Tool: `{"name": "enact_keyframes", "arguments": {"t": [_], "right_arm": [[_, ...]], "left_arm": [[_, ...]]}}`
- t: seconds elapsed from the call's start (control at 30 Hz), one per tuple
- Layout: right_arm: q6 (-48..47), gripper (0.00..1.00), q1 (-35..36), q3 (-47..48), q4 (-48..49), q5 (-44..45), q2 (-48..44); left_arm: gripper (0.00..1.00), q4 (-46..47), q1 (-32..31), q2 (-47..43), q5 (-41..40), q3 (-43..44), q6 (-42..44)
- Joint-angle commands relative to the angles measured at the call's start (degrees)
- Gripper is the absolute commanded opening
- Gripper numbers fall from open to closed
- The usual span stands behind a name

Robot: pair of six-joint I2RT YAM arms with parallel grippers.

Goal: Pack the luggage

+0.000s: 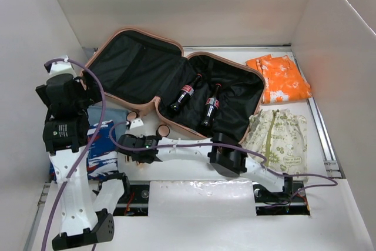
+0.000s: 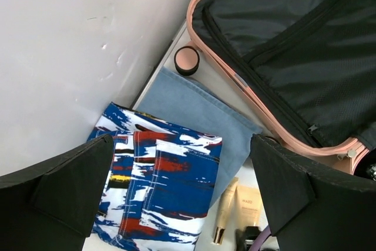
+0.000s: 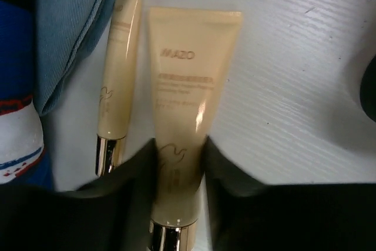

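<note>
Two bottles (image 1: 185, 93) lie in the luggage (image 1: 126, 66); my right claw (image 3: 179, 157) grasps the wide tube (image 3: 191, 86), my left claw (image 2: 181, 145) hangs released over denim (image 2: 194, 107).

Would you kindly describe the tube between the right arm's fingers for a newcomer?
Find the open pink suitcase; by its near-left corner lies folded denim. Beside the denim lie two cream, gold-capped tubes: it is the wider one marked MAZO, not the slim one.
</note>
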Motion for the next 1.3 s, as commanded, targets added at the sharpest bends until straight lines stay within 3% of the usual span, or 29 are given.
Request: {"name": "enact_keyframes", "arguments": {"t": [0.0,0.1,0.17,0.47,0.73,0.83,1.27], "right_arm": [[3.9,0.3,0.1,0.8,-4.8,-2.0,3.0],[5.2,0.06,0.1,-3.2,-5.3,-2.0,0.2],[5.2,0.0,0.1,-5.3,-5.3,-2.0,-2.9],[3.5,0.0,0.6,-6.8,-7.3,3.1,-19.5],[11.4,0.0,-2.4,-13.1,-6.2,14.4,-32.4],[12.9,0.0,-6.8,-15.6,-6.2,18.4,-33.5],[23.0,0.0,-23.1,-24.3,-3.3,15.3,-31.0]], "left_arm": [[1.0,3.1,-0.7,-1.0,-1.3,0.2,-0.9],[1.0,3.1,-0.7,-1.0,-1.9,-1.0,-2.3],[1.0,3.6,-0.7,-1.0,-3.1,-1.7,-4.4],[1.0,3.6,-0.7,-0.4,-1.1,0.8,-7.6],[1.0,3.1,-0.7,0.9,-1.1,4.1,-7.6],[1.0,3.1,-0.7,1.5,-1.7,4.1,-7.6],[1.0,3.1,-0.7,2.6,-3.4,3.4,-6.0]]}}
